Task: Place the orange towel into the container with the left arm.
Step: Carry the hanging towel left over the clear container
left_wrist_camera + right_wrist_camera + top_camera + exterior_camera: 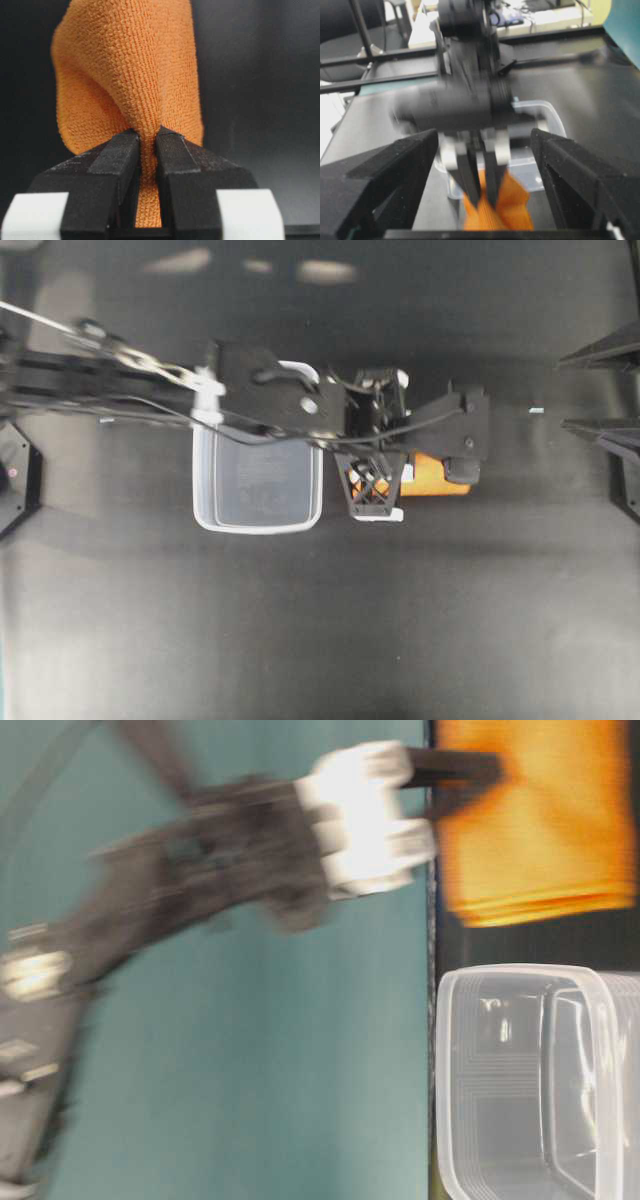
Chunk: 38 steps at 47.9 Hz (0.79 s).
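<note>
in the left wrist view, the left arm's black lattice-fingered hand (147, 142) is clenched on a fold of the bright orange fuzzy towel (130, 75), which bunches up beyond the fingertips. overhead, the towel (437, 475) is held above the dark counter (320, 640) just beside the clear rectangular plastic container (258, 490), seemingly not touching it. farther off, the right hand (485, 165) stands spread wide, grasping nothing.
</note>
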### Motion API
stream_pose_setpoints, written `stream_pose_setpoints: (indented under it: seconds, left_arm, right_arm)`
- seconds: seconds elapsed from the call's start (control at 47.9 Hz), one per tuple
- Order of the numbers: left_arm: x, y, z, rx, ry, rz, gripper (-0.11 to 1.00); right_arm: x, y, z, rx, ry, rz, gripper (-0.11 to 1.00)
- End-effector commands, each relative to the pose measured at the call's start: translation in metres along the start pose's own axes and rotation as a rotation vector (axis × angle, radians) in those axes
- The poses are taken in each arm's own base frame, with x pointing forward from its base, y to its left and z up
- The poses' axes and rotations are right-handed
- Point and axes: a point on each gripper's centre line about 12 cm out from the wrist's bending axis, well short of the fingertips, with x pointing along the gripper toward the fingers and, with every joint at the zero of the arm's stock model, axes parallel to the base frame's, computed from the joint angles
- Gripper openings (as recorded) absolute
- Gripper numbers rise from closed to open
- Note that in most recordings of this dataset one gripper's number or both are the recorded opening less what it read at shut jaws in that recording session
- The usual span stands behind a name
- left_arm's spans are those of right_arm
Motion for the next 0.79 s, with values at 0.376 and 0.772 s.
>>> stream_pose_setpoints:
  seconds: [0.376,0.772]
  left_arm:
    - [-0.140,0.006,-0.044,0.022,0.045,0.010,0.06]
    - [-0.116,0.005,-0.096,-0.012,0.052,0.015,0.06]
  right_arm:
    - [0.001,0.000,0.004,0.005,-0.014,0.000,0.72]
    - [0.001,-0.003,0.002,0.008,-0.014,-0.016,0.72]
